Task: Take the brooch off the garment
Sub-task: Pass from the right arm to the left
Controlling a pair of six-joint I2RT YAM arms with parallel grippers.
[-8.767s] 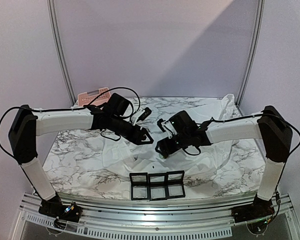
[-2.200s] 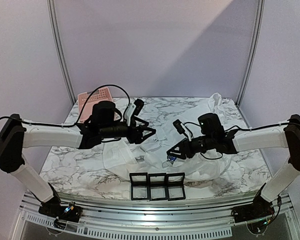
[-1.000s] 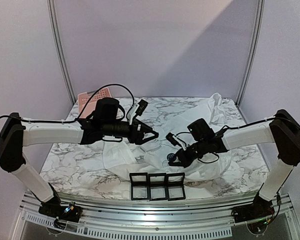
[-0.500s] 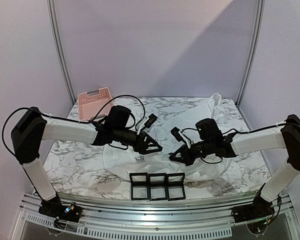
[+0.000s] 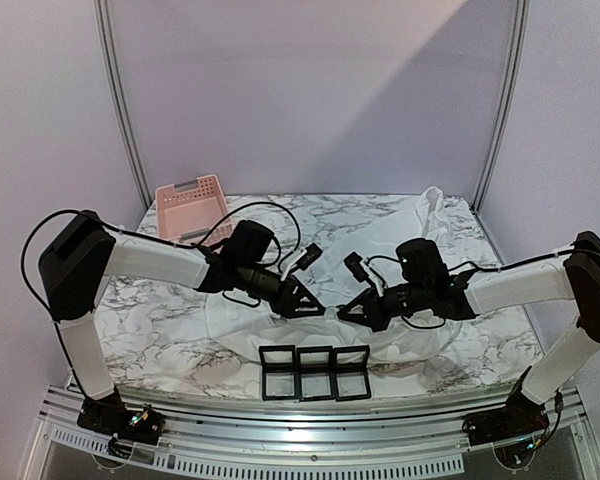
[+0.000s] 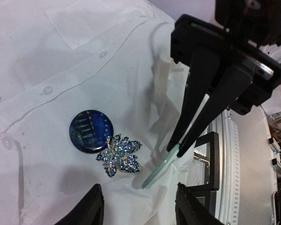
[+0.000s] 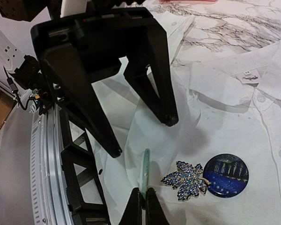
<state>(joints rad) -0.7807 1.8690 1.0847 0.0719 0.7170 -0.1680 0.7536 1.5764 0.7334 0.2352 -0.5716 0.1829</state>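
Lying on the garment point(image 6: 61, 56), the brooch point(image 6: 118, 155) sat just above the left tool's point(image 6: 138, 187) parted jaws in its wrist view; the right tool point(image 6: 175, 147) pinched a pale green sliver point(image 6: 160, 168) beside it.

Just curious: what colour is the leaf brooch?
Leaf brooch: sparkly blue; clearest in left wrist view.
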